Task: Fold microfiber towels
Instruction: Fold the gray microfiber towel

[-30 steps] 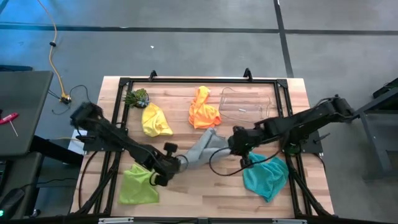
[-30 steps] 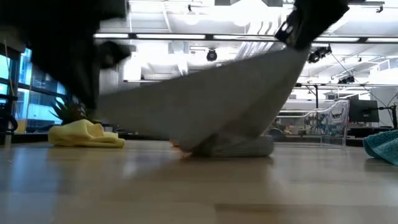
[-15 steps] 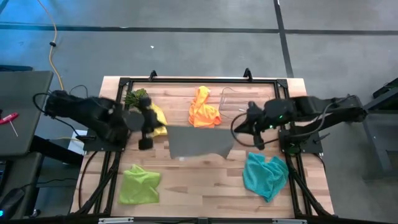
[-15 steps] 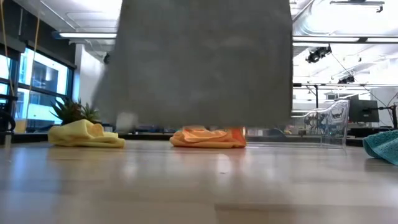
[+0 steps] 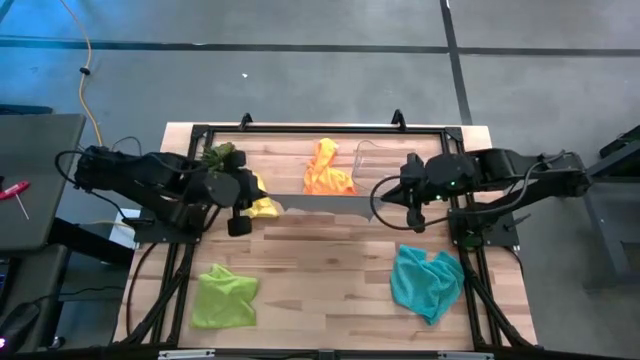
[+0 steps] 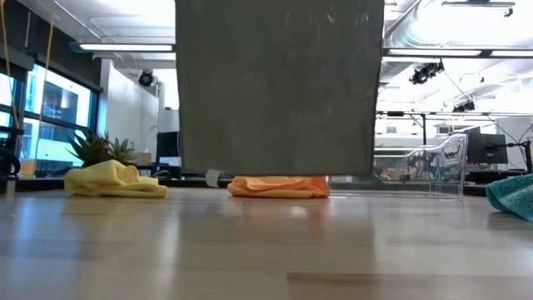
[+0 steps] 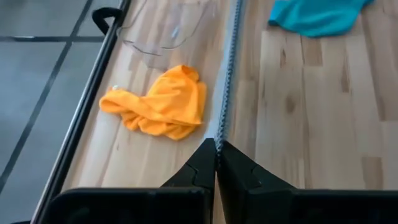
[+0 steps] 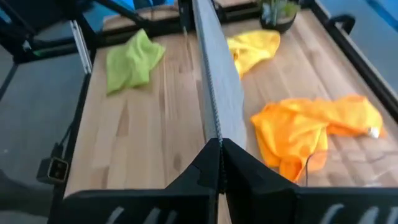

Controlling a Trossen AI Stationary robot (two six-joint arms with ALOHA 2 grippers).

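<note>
- I have the left pincer and right pincer clenched on the top corners of the soft grey microfiber towel.
- It hangs limp and light over the wooden table, so corners are my holds.
- The crumpled orange towel lies at 12 o'clock.

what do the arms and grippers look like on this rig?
Two matte black jointed arms with chunky links. Black cables loop loosely beside each forearm. Left gripper and right gripper each end in two dark wedge-shaped fingers tapering to narrow tips, mounted on a wide black crossbar. Pale slanted stripes show on the right gripper's crossbar.
</note>
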